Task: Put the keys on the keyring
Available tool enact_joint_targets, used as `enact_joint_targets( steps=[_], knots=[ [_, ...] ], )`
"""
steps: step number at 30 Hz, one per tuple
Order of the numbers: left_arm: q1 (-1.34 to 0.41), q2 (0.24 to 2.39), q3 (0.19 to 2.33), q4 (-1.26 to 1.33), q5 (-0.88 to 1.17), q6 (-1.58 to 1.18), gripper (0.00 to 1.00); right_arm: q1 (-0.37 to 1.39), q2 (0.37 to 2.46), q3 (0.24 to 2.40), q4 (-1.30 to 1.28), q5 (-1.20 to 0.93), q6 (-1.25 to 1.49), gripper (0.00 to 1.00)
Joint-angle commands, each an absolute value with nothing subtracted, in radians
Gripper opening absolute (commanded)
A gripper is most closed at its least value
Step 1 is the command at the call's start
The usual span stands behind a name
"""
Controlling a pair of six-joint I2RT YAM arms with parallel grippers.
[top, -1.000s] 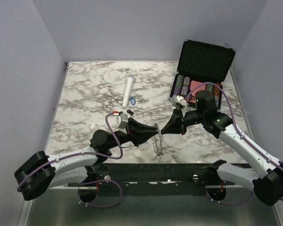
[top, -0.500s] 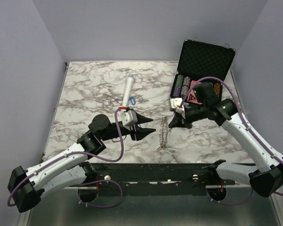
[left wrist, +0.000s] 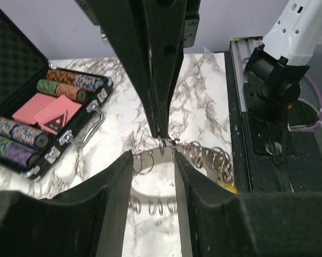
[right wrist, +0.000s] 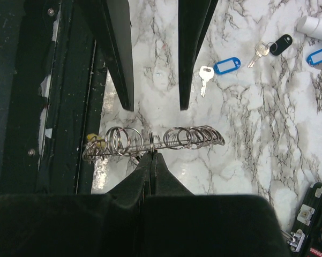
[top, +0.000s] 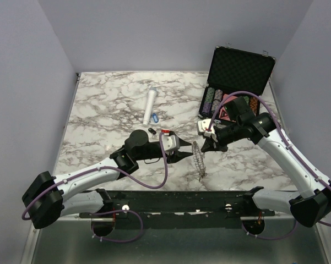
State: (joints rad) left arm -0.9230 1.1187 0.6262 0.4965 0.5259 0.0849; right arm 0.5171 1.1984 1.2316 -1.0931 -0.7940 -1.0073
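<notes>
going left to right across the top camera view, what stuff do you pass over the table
white cylinder → left gripper → keyring → poker chip case

My right gripper (right wrist: 151, 155) is pinched on the ring (top: 198, 157), which stands on edge mid-table and bars the way between my two arms. My left gripper (right wrist: 155, 104) faces it with fingers (left wrist: 118, 203) parted, tips just short of the rim. Past those tips the blue-tag key (right wrist: 217, 68) and black-tag key (right wrist: 270, 47) lie flat, with the cylinder (top: 150, 105) beyond. The open case (top: 242, 69) fills the right rear corner. Bare marble lies left of the cylinder.
</notes>
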Motion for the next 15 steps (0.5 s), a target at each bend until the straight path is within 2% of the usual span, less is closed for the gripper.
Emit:
enact_joint_targets(
  steps=[1,5,15],
  knots=[
    [-0.956,1.187,0.670,0.646,0.551,0.069,0.41,0.517,1.187,1.249,-1.100,-0.807,-1.015,0.00],
    [-0.969,1.215,0.680,0.635,0.535,0.060,0.34,0.517,1.180,1.243,-1.097,-0.816,-1.009,0.00],
    [-0.976,1.233,0.683,0.586,0.505,0.086,0.33,0.517,1.178,1.239,-1.089,-0.833,-0.994,0.00]
  ],
)
